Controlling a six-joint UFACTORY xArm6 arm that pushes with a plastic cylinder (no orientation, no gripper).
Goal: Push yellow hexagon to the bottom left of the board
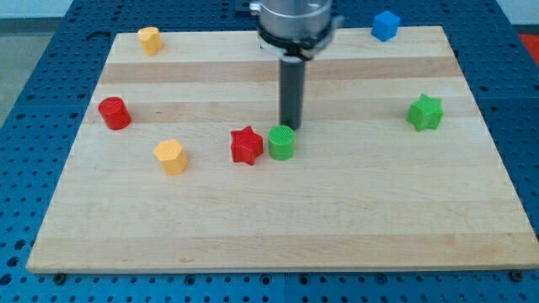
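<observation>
The yellow hexagon (170, 156) lies on the wooden board (278, 236), left of centre. My tip (290, 128) is well to its right, just above the green cylinder (282, 143) and very close to it. A red star (246, 146) sits between the hexagon and the green cylinder, almost touching the cylinder's left side. The rod hangs from the arm's dark head (295, 25) at the view's top.
A red cylinder (114, 113) sits near the board's left edge, above and left of the hexagon. A second yellow block (150, 40) is at the top left corner. A green star (425, 112) is at the right. A blue cube (385, 25) sits at the top right edge.
</observation>
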